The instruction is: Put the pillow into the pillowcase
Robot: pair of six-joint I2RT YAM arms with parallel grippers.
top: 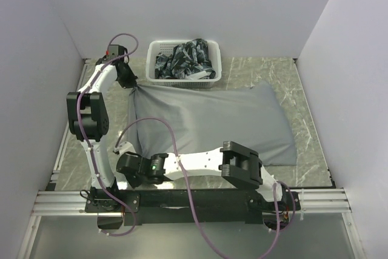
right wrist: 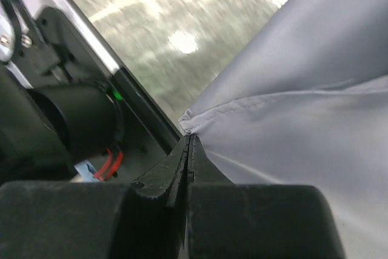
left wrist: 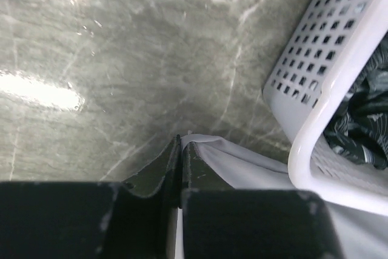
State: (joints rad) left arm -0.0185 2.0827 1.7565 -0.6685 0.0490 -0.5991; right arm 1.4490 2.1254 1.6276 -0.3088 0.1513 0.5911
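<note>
The grey pillowcase [top: 212,119] lies spread and puffed up across the middle of the table. The pillow is hidden; no cream-white fabric shows in any view. My left gripper [top: 132,84] is shut on the pillowcase's far-left corner, right beside the basket. In the left wrist view, my left gripper [left wrist: 180,141] pinches the hem of the pillowcase [left wrist: 242,171]. My right gripper [top: 128,161] is shut on the near-left corner. In the right wrist view, my right gripper [right wrist: 189,137] pinches the stitched corner of the pillowcase [right wrist: 303,119], held just above the table's near edge.
A white perforated basket [top: 159,45] holding dark patterned cloth stands at the back, touching the pillowcase's far edge; it also shows in the left wrist view [left wrist: 321,59]. The left arm's base [right wrist: 66,113] is close to my right gripper. White walls enclose the table.
</note>
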